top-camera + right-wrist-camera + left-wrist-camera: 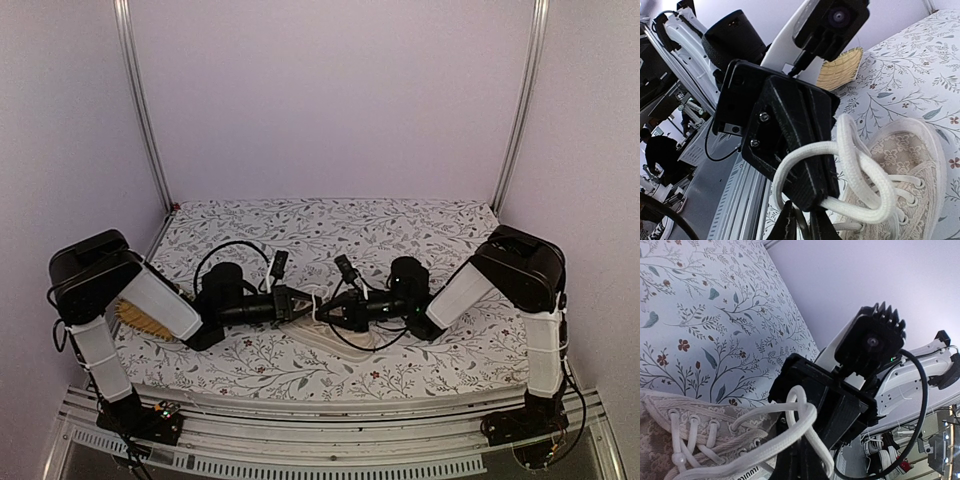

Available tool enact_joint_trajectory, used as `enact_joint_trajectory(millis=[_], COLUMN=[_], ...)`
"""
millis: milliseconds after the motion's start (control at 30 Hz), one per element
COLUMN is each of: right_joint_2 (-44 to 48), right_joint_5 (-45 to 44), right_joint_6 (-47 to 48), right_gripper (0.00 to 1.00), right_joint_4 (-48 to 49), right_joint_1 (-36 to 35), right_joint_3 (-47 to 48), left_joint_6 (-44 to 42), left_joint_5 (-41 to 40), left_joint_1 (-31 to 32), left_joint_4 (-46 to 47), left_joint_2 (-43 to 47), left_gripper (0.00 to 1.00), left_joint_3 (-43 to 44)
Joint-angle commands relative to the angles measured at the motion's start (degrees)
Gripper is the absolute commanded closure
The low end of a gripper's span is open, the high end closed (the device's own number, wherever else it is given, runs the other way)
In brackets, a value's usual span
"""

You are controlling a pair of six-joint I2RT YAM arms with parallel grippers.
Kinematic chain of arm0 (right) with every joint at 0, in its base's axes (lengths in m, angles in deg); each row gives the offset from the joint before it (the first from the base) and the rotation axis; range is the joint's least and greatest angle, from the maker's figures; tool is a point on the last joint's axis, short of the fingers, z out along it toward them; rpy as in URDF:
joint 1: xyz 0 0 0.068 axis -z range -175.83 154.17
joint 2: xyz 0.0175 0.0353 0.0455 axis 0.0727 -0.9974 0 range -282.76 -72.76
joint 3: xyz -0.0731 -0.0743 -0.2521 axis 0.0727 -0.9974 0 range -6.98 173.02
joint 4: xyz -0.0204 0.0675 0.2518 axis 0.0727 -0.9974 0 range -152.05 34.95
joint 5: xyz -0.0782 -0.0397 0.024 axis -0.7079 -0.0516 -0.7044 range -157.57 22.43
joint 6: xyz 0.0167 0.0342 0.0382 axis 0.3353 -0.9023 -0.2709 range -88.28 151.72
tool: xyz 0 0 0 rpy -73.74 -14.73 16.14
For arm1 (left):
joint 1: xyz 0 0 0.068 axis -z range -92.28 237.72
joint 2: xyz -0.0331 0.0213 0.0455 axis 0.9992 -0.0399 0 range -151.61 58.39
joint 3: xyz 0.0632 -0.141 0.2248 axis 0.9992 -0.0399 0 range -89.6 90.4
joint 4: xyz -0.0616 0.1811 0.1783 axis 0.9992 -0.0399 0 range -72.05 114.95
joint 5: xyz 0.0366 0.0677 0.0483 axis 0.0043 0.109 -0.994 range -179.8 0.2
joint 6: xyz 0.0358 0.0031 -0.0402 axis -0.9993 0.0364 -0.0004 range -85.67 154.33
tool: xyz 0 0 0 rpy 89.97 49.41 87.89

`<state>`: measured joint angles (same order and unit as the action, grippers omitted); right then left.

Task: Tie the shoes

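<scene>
The sneaker (pixel 322 343) lies laces-up in the middle of the bench (pixel 420 225), towards its near edge, between my two arms. Its pale laces (pixel 860 165) rise from the eyelets in a thick loop that wraps over the tip of my left tool (pixel 303 305), whose fingers are pressed together. My right tool (pixel 332 313) meets it tip to tip above the shoe; whether it is spread or pinching, I cannot tell. A yellow woven mat (pixel 140 322) lies beneath my left arm.
</scene>
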<state>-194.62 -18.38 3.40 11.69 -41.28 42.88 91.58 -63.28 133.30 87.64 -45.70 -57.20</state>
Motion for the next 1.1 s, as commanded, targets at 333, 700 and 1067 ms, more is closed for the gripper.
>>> enact_joint_trajectory(millis=[333,700,1067], right_joint_2=[16.02,15.43,13.23], right_joint_5=[-11.32,-29.81,-32.90], right_joint_6=[13.18,9.83,4.94], right_gripper=[0.50,0.49,0.53], right_joint_4=[-23.81,-40.69,-40.87], right_joint_1=[1.86,-7.21,-9.15], right_joint_3=[-5.31,5.09,8.16], left_joint_6=[-0.83,-1.73,-1.88], left_joint_5=[-7.08,-10.33,-10.33], left_joint_1=[0.92,1.26,1.56], left_joint_4=[-8.36,-16.90,-17.61], left_joint_2=[8.15,11.66,11.38], left_gripper=[1.00,1.00,1.00], left_joint_3=[-3.52,-2.23,-1.29])
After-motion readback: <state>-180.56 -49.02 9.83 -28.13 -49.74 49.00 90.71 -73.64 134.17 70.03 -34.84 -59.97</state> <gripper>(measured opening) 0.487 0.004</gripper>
